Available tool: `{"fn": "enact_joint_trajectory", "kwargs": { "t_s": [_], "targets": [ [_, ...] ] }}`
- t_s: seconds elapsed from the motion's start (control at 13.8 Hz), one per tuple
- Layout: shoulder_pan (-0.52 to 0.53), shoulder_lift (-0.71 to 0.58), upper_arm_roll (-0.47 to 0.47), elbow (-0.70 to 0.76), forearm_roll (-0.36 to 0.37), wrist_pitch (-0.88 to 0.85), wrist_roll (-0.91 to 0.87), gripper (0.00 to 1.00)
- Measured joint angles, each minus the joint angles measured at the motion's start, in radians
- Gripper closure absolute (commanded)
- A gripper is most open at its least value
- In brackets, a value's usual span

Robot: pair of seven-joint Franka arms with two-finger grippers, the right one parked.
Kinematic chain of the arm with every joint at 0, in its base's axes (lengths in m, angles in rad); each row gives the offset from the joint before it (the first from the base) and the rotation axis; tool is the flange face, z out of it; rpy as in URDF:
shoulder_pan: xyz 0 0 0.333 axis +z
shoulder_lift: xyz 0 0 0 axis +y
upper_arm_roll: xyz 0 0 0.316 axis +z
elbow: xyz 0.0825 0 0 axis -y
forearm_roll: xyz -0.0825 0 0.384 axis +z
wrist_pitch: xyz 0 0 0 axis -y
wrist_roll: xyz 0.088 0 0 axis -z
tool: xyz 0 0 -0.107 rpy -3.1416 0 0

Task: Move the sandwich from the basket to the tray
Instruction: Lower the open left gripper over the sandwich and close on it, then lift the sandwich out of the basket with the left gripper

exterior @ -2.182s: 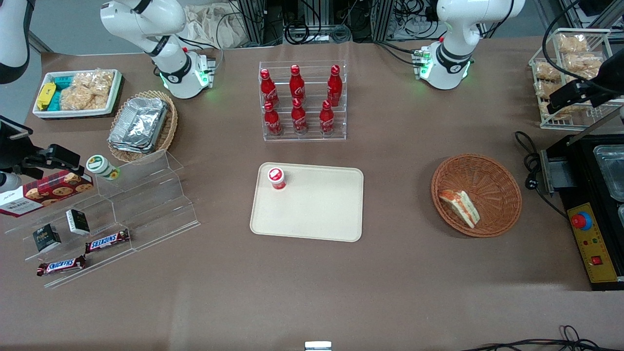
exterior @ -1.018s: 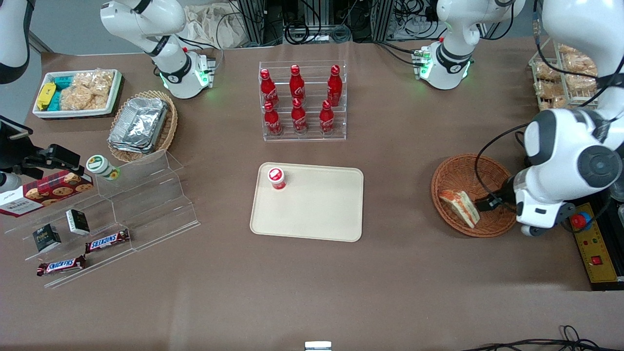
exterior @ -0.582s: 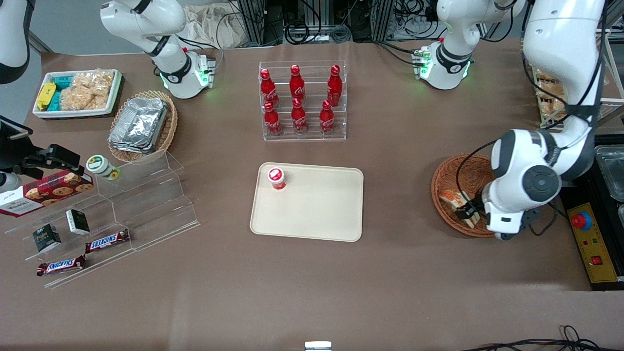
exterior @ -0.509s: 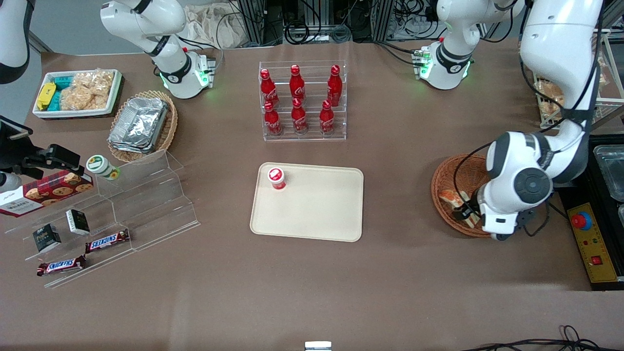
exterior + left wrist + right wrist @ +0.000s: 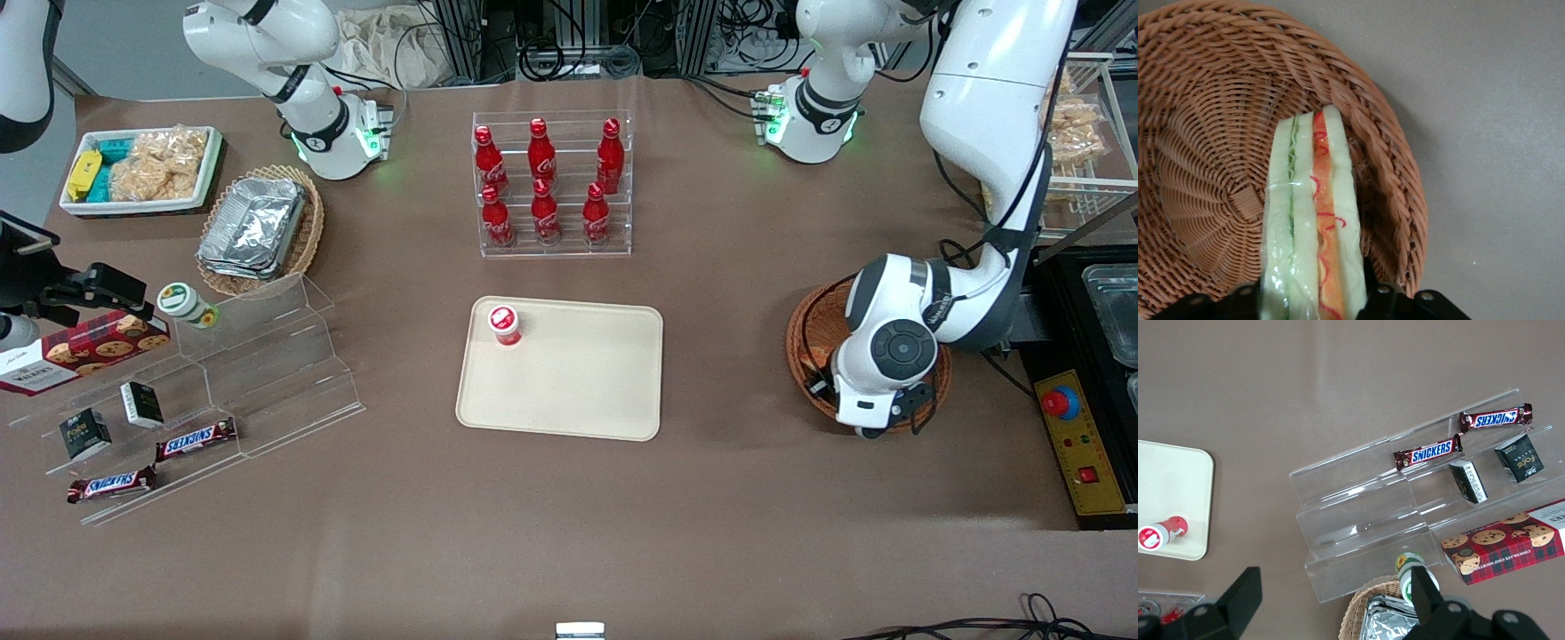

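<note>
Sandwich (image 5: 1313, 227) lies inside the basket (image 5: 1205, 133), near its rim at about 7 o'clock seen from the front. The gripper (image 5: 1313, 293) is down in the basket with one finger on each side of the sandwich, not squeezed tight. The tray (image 5: 569, 382) sits well apart, holding a small red cup (image 5: 504, 324).

The front view looks steeply down from high above the desk (image 5: 569, 533) toward both arm bases, taking in the whole surface. The left wrist view hangs close over the basket (image 5: 1218, 100), with the tool (image 5: 1315, 293) at the sandwich (image 5: 1313, 220). The right wrist view looks down from higher, sharing the tray (image 5: 1178, 493) with the front.
</note>
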Motion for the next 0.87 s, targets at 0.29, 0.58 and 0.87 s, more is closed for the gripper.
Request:
{"fn": "enact_joint_trajectory", "kwargs": {
  "t_s": [0.29, 0.58, 0.87],
  "targets": [
    [0.0, -0.052, -0.001, 0.04, 0.018, -0.112, 0.058, 0.83],
    [0.0, -0.213, -0.005, 0.161, 0.009, -0.339, 0.219, 0.83],
    [-0.003, -0.328, -0.044, 0.359, -0.079, -0.589, 0.356, 0.82]
  ]
}}
